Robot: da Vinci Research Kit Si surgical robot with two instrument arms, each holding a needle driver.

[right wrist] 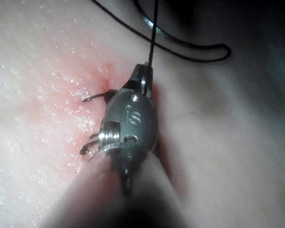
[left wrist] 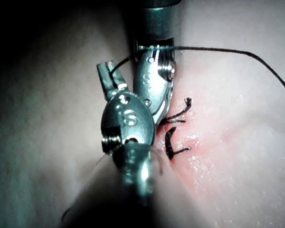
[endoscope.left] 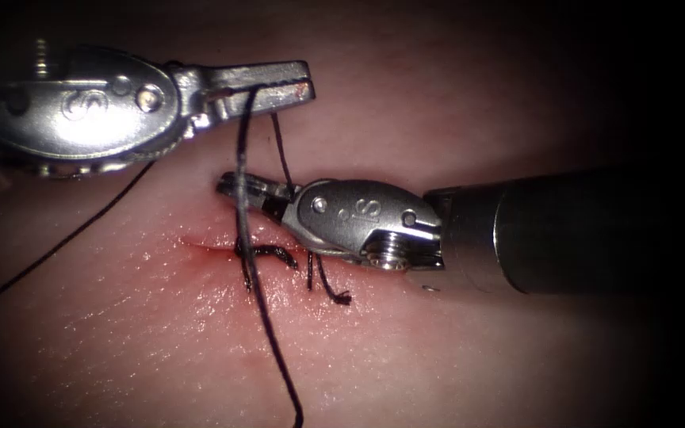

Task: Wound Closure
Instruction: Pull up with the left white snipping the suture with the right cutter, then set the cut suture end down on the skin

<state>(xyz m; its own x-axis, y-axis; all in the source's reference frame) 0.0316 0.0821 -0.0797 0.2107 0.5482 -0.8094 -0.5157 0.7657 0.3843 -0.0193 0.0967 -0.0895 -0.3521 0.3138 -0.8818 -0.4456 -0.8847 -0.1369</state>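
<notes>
The thread (endoscope.left: 249, 238) is seen as a dark, thick strand running nearly vertically in the endoscope view, from the left arm's pincer (endoscope.left: 279, 83) above, down across the cut (endoscope.left: 223, 247) and on toward the bottom edge. The cut lies roughly crosswise on the tissue (endoscope.left: 160, 333), wet with red fluid (endoscope.left: 200, 261), and short cut ends of thread (endoscope.left: 334, 295) are seen standing up just to the right of the strand. The left pincer is clamped together on the thread at its upper end, with a thinner length trailing away to the left over the tissue. The right arm's pincer (endoscope.left: 239, 189) is found between the left pincer and the cut, its tips touching or just beside the strand; they appear closed on the thread, though this is judged rather than plainly seen. The right pincer is therefore the nearer to the cut. A curved needle can be made out at the top of the right wrist view. Open tissue is left below and to the left of the strand, while room to the right is taken up by the right shaft.
</notes>
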